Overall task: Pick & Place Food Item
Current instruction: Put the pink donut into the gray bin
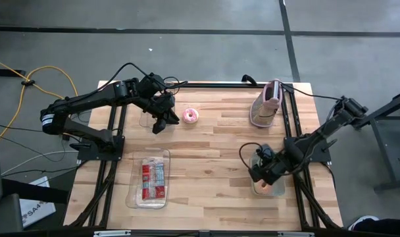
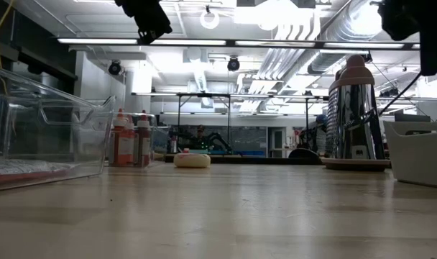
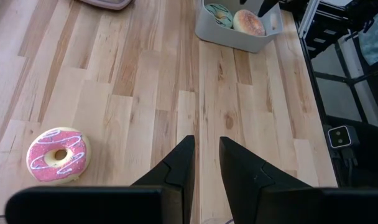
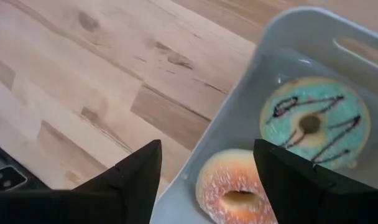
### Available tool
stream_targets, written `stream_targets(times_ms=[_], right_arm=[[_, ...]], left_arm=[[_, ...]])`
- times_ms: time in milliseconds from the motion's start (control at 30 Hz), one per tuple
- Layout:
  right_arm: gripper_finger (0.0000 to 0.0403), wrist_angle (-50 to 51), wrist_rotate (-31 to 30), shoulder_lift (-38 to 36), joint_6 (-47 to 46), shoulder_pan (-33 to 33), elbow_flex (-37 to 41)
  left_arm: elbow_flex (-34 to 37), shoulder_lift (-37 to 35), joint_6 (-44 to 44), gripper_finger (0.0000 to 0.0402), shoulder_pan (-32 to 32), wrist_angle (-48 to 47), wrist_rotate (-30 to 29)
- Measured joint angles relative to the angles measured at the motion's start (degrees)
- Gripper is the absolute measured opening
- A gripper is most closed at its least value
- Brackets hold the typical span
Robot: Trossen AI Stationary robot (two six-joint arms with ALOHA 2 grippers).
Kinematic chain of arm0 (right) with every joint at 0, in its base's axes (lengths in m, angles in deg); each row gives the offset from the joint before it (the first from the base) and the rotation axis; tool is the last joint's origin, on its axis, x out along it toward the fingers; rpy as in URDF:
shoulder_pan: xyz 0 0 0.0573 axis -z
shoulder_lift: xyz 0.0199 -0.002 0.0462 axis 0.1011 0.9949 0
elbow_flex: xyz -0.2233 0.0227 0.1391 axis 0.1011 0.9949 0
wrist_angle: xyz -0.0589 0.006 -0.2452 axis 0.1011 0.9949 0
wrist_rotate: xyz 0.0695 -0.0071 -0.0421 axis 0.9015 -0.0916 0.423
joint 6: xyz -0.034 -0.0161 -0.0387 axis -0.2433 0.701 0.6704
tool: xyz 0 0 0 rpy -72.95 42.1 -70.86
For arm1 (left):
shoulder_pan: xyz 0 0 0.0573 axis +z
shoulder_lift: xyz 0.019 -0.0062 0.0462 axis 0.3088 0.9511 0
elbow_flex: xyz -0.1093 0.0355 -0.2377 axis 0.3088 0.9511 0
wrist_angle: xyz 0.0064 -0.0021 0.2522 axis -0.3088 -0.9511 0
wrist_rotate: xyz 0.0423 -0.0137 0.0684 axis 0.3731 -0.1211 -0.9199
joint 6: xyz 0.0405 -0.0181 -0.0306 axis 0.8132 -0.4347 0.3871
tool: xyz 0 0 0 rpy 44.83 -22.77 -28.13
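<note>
Wooden planks form the table; a grey bin serves as landmark near its right edge; the right gripper hovers over the bin's rim, fingers spread wide and empty, above a sugared donut and a teal-iced donut inside; far across from the bin, the left gripper, nearly closed on nothing, hangs just beside a pink-iced donut; a clear tray lies well apart from the bin.
</note>
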State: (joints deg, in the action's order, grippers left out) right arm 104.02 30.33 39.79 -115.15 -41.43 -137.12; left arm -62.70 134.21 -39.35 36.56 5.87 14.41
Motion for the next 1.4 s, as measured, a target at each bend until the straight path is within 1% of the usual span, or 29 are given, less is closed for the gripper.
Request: stream_targets(times_ms=[367,533,667,833,900,1067,1167,1400], right_arm=[[0.0245,-6.3,0.4,0.3,12.7,5.4,0.0],[0.0245,-11.6,0.3,2.9,23.8,11.2,0.0],[0.0245,-17.1,0.1,6.3,34.5,17.4,0.0],[0.0245,-26.5,0.4,10.5,47.1,25.0,0.0],[0.0245,-31.3,1.2,12.4,52.3,27.8,0.0],[0.0245,-40.6,6.3,16.1,63.4,33.3,0.0],[0.0245,-42.7,7.8,17.3,68.5,35.9,0.0],[0.0245,-43.2,7.0,17.7,77.9,40.3,0.0]], left_arm=[[0.0,0.0,0.0,0.0070,0.0,0.0,0.0],[0.0,0.0,0.0,0.0070,0.0,0.0,0.0],[0.0,0.0,0.0,0.0070,0.0,0.0,0.0],[0.0,0.0,0.0,0.0070,0.0,0.0,0.0],[0.0,0.0,0.0,0.0070,0.0,0.0,0.0],[0.0,0.0,0.0,0.0070,0.0,0.0,0.0],[0.0,0.0,0.0,0.0070,0.0,0.0,0.0],[0.0,0.0,0.0,0.0070,0.0,0.0,0.0]])
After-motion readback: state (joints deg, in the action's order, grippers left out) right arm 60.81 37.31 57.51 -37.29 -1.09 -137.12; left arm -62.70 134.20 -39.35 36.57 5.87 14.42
